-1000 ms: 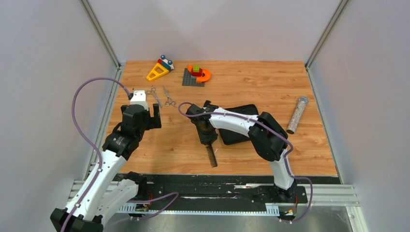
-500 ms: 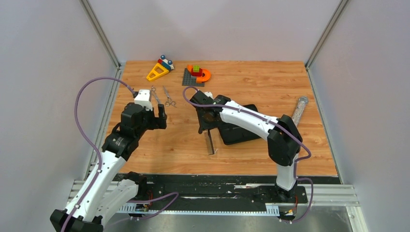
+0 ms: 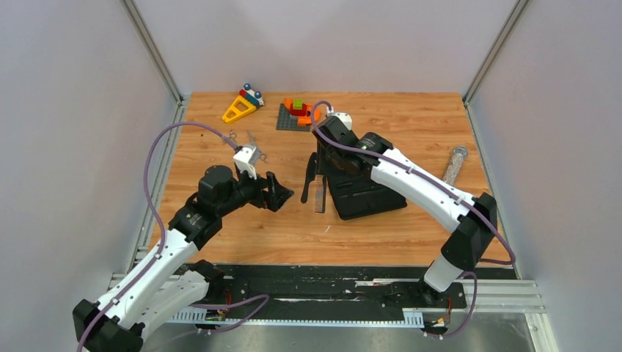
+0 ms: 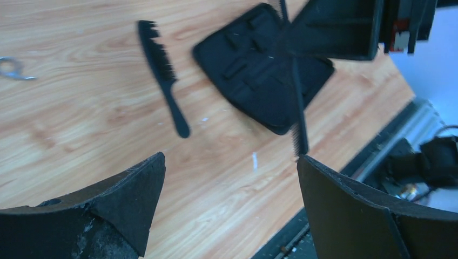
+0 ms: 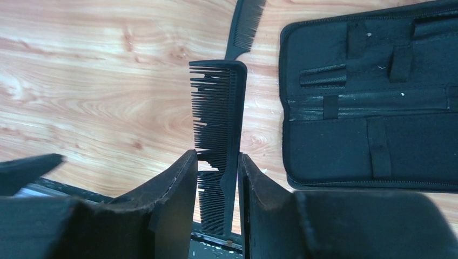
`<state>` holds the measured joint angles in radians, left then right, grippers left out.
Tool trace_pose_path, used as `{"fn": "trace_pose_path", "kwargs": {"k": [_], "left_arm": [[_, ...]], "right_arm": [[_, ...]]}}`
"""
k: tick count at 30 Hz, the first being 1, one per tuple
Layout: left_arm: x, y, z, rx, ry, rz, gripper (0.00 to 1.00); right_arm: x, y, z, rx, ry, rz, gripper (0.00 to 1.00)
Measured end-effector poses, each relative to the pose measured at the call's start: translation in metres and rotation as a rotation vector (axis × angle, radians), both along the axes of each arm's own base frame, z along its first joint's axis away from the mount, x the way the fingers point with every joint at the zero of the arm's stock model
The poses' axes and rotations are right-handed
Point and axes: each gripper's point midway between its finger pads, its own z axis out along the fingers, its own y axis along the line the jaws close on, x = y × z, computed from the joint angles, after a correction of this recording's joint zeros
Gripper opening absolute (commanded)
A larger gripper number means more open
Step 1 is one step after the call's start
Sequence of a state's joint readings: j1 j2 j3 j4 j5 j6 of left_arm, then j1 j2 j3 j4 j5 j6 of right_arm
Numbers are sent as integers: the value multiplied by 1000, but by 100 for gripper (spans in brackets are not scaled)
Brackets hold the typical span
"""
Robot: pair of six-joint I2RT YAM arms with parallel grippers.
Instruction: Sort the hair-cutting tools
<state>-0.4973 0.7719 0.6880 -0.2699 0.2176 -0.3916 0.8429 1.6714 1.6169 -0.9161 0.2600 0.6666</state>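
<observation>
The left arm reaches toward table centre, left gripper (image 3: pixel 281 193) turned sideways, jaws wide and empty. The right arm stretches toward 10 o'clock, right gripper (image 5: pixel 216 157) pointing down, jaws narrow, pinching one flat black comb (image 5: pixel 219 108). A second, handled comb (image 4: pixel 162 70) lies at its 9 o'clock, and an open black case (image 3: pixel 370 199) at its 3 o'clock. Two silver scissors (image 3: pixel 252 139) lie at 11 o'clock of the left gripper.

The handled comb (image 4: pixel 164 73) lies just left of the case (image 4: pixel 243 70).

Toy blocks (image 3: pixel 297 110) far edge; glittery tube (image 3: pixel 452 173) right; open black case (image 3: pixel 364 199) centre.
</observation>
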Motion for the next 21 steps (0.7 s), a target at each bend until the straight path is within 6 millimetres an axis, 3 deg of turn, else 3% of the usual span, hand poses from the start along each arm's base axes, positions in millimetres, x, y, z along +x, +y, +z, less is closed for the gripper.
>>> {"fn": "trace_pose_path", "kwargs": {"k": [8,14,17,21], "left_arm": [[-8,-53,1,-87,2,-159,93],[-11,-84,-15,-85,35,-238,81],[-10,-94,-23,-88,54,-263,70],[-7,-105,-28,-93,67,-286,46]], "right_arm": [[0,-4,45,125,-89,-40,17],[-5,-8,53,174,-109,-59,17],[-6,-9,53,189,-116,-64,17],[-8,-11,53,207,-128,-67,18]]}}
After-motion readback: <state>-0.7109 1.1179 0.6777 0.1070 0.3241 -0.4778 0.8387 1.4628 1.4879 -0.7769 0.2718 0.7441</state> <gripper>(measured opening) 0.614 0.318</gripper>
